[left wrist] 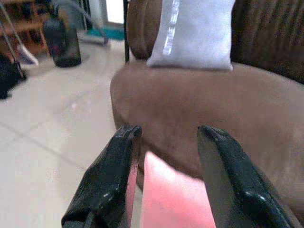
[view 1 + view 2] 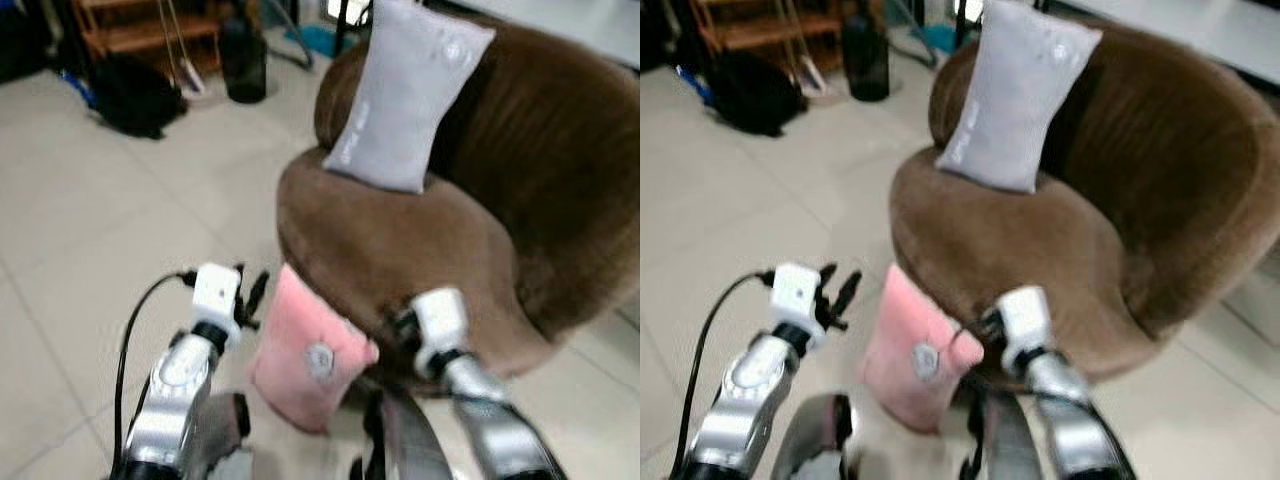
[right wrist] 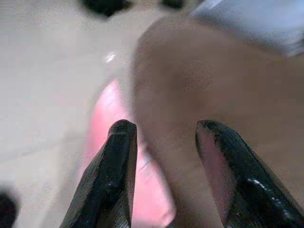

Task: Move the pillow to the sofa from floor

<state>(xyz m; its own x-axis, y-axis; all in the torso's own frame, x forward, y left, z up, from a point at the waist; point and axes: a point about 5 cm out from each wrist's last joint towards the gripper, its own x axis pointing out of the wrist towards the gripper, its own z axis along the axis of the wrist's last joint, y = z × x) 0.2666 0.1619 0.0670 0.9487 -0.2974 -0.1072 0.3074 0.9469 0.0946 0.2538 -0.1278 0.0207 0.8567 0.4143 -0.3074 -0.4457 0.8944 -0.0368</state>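
Leaning upright on the floor (image 2: 90, 250) against the sofa's (image 2: 400, 240) front edge: pink pillow (image 2: 305, 350). Flanking it, left gripper (image 2: 250, 295) and right gripper (image 3: 164, 171), both spread and holding nothing. Propped on the seat, grey pillow (image 2: 405, 95).

Pale tiled floor (image 2: 90, 210), wooden shelf (image 2: 150, 30), black bag (image 2: 135, 95), dark bin (image 2: 245, 60)

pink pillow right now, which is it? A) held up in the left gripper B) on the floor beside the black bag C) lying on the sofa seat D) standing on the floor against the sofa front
D: the pink pillow stands on the tiled floor, leaning on the brown sofa front; the left gripper and right gripper are open, short of it.
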